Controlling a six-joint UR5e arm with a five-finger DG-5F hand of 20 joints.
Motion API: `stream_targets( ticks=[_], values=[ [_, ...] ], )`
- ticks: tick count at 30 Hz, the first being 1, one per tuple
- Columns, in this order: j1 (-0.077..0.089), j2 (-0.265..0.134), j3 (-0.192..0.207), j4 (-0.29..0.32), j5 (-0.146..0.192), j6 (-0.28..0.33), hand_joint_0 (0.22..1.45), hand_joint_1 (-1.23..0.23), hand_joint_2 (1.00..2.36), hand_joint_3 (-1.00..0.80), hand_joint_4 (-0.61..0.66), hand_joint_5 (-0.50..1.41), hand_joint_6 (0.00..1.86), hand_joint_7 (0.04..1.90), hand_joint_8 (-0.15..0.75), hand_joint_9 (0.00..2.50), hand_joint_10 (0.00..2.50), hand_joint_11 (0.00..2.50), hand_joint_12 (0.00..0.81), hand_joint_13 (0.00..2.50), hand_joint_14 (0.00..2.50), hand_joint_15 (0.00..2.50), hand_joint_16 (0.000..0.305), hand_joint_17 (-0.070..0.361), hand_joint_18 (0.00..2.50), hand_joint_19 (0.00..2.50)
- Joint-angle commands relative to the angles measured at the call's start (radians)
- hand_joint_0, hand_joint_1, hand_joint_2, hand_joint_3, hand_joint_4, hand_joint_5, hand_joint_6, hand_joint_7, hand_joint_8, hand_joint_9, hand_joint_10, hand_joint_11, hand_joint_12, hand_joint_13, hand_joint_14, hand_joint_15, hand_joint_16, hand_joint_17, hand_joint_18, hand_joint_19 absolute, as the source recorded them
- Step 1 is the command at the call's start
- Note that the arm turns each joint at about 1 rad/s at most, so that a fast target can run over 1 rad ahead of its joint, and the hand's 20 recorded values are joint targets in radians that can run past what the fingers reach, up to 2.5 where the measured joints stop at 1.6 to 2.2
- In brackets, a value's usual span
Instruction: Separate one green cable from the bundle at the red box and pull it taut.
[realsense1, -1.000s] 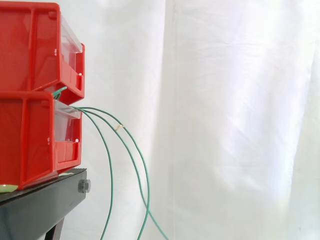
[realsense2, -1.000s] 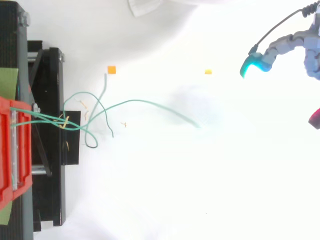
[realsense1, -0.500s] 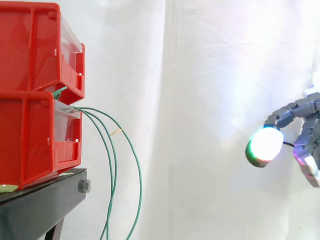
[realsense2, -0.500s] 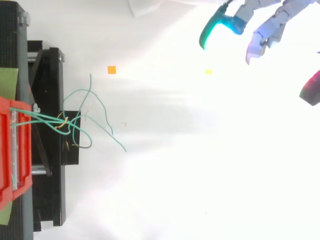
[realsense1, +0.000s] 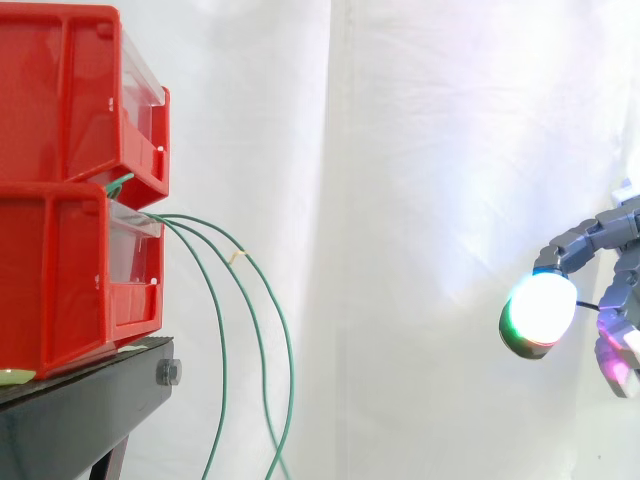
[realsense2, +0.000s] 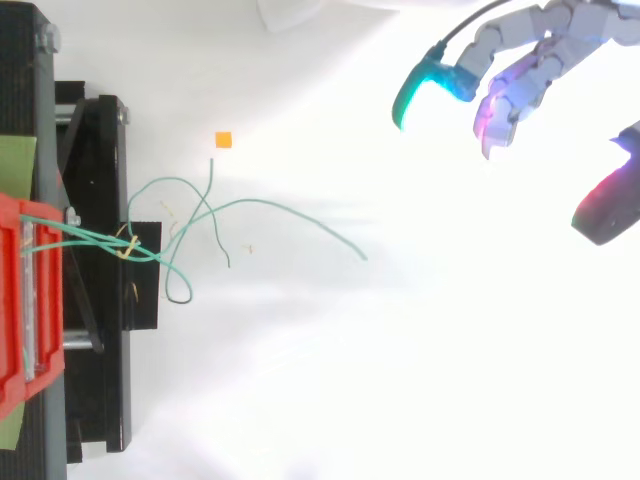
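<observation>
Two red plastic bins are stacked one on the other, the upper bin (realsense1: 70, 90) resting on the lower bin (realsense1: 60, 270), each with a clear front panel. Both stand on one black metal stand (realsense1: 90, 410), which has a single bolt head on its front edge.

From the gap between the bins comes the bundle of thin green cables (realsense1: 222, 350). In the side view three strands arc out and hang down past the stand's edge, well apart from the robot hand (realsense1: 578, 241). A small pale tie (realsense1: 238, 256) sits on one strand. From above, the cables (realsense2: 290, 205) fan out over the white surface; there seem to be three free ends, though the strands cross near the stand and are hard to follow. The longest reaches farthest toward the robot hand (realsense2: 545, 55), and another curls into a loop just beside the stand.

There is one robot hand, open, its fingers spread and loosely bent, holding nothing. From above, three glowing pads are visible: one cyan-green, one violet and one red. It hangs away from every cable.

One small orange square (realsense2: 223, 140) lies on the white surface (realsense2: 350, 380) near the cable ends. A white curtain (realsense1: 430, 150) hangs in folds behind everything.
</observation>
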Motion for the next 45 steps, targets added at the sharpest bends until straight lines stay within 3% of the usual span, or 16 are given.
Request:
stream_targets(
  ticks=[1, 3, 8, 11, 19, 20, 21, 24, 25, 45],
  values=[
    [0.047, 0.000, 0.000, -0.004, 0.019, 0.076, 0.38, -0.46, 1.00, -0.50, 0.22, -0.19, 0.50, 0.73, 0.375, 0.85, 0.02, 0.78, 0.431, 0.73, 0.02, 0.61, 0.072, 0.163, 0.77, 0.65],
    [0.087, 0.000, 0.000, -0.034, 0.045, 0.122, 0.38, -0.46, 1.00, -0.50, 0.22, -0.19, 0.50, 0.74, 0.376, 0.85, 0.02, 0.80, 0.429, 0.71, 0.02, 0.61, 0.072, 0.161, 0.76, 0.65],
    [0.106, 0.000, 0.000, -0.070, 0.096, 0.151, 0.39, -0.46, 1.00, -0.50, 0.22, -0.19, 0.50, 0.74, 0.368, 0.85, 0.02, 0.79, 0.422, 0.70, 0.02, 0.61, 0.070, 0.157, 0.73, 0.64],
    [0.110, 0.000, 0.000, -0.067, 0.112, 0.151, 0.39, -0.46, 1.00, -0.50, 0.22, -0.19, 0.50, 0.74, 0.365, 0.82, 0.02, 0.79, 0.411, 0.67, 0.02, 0.60, 0.068, 0.152, 0.69, 0.64],
    [0.116, 0.000, 0.000, -0.080, 0.112, 0.153, 0.40, -0.46, 1.00, -0.50, 0.21, -0.19, 0.50, 0.75, 0.357, 0.74, 0.02, 0.74, 0.389, 0.55, 0.02, 0.53, 0.058, 0.131, 0.51, 0.59],
    [0.117, 0.000, 0.000, -0.085, 0.112, 0.153, 0.40, -0.40, 1.00, -0.50, 0.21, -0.19, 0.50, 0.75, 0.354, 0.73, 0.02, 0.72, 0.373, 0.49, 0.02, 0.50, 0.056, 0.126, 0.45, 0.58],
    [0.120, 0.000, 0.000, -0.085, 0.114, 0.151, 0.41, -0.29, 1.00, -0.50, 0.20, -0.19, 0.50, 0.74, 0.345, 0.73, 0.01, 0.71, 0.351, 0.42, 0.02, 0.45, 0.049, 0.110, 0.23, 0.53],
    [0.122, 0.002, 0.000, -0.085, 0.114, 0.153, 0.39, -0.08, 1.00, -0.50, 0.19, -0.20, 0.50, 0.73, 0.329, 0.72, 0.01, 0.65, 0.325, 0.29, 0.01, 0.31, 0.044, 0.098, 0.00, 0.41],
    [0.122, 0.002, 0.000, -0.085, 0.114, 0.151, 0.40, -0.07, 1.00, -0.50, 0.17, -0.20, 0.50, 0.73, 0.318, 0.71, 0.01, 0.64, 0.293, 0.25, 0.01, 0.30, 0.042, 0.094, 0.00, 0.43],
    [0.123, 0.002, 0.000, -0.107, 0.112, 0.153, 0.41, -0.11, 1.00, -0.50, 0.19, -0.20, 0.50, 0.74, 0.330, 0.77, 0.02, 0.70, 0.311, 0.41, 0.01, 0.39, 0.041, 0.092, 0.20, 0.58]
  ],
)
